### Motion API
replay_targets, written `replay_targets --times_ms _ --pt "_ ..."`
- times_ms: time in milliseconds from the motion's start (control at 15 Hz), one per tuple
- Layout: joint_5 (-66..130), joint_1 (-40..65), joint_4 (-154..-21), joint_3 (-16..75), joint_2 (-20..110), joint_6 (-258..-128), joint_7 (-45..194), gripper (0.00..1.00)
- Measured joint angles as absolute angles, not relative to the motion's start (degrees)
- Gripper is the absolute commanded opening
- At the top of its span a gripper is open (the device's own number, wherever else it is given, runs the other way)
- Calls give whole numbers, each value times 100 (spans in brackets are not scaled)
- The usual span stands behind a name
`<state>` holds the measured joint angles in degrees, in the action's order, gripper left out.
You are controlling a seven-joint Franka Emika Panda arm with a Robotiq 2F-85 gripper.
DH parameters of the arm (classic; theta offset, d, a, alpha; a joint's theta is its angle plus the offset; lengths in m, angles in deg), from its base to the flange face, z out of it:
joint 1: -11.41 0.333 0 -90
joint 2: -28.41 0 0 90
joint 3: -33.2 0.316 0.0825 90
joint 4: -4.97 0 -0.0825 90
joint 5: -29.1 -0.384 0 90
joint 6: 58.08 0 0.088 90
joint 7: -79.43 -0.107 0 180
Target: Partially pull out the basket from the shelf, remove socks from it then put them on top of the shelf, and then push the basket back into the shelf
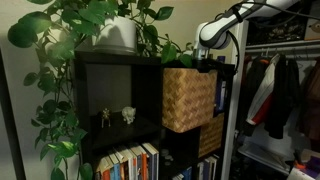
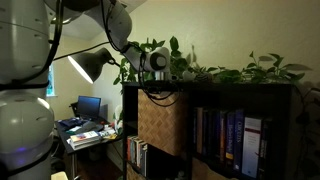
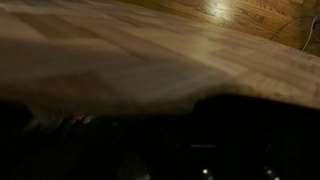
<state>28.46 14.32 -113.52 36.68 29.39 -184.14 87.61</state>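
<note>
Woven basket (image 1: pixel 188 98) partway out of an upper cubby of the dark shelf (image 1: pixel 78 100), front face jutting past the shelf's edge in both exterior views; inside of it hidden. Gripper (image 1: pixel 207 62) right at the basket's top rim, on a white arm reaching in over the shelf, beside leaves of the plants (image 1: pixel 100 20) on the top board. State of the jaws impossible to tell: too dark and small in the exterior views, and nothing but a blurred tan surface above blackness in the wrist view. Two small figurines (image 1: pixel 117 116) in the cubby beside the basket, books (image 1: pixel 128 162) below.
</note>
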Motion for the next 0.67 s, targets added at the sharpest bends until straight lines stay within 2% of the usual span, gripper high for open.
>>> replay_targets --times_ms 400,667 --pt "2831 1437 -11339 3669 2859 -18342 8762 8" --pt "2757 1438 -11314 3669 2712 -18156 8836 0"
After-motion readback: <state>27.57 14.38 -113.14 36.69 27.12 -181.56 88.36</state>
